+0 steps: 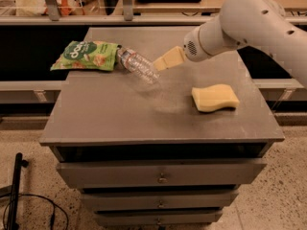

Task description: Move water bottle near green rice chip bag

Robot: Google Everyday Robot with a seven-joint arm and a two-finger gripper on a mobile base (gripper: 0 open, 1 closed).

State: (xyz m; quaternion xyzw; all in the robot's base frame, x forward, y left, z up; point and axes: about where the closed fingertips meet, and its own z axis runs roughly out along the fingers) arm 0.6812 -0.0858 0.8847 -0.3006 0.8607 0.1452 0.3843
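The water bottle (139, 66) is clear and crinkled and lies on its side on the grey cabinet top (120, 114). Its cap end touches the right edge of the green rice chip bag (86, 55), which lies flat at the back left corner. My gripper (160, 63), with beige fingers, is open and empty. It hovers just right of the bottle's bottom end, clear of it. The white arm (249, 20) reaches in from the upper right.
A yellow wavy sponge (215, 97) lies on the right part of the top. The cabinet has drawers (160, 174) below its front edge. A shelf and rails run behind it. A black stand and cable (14, 190) are on the floor at the left.
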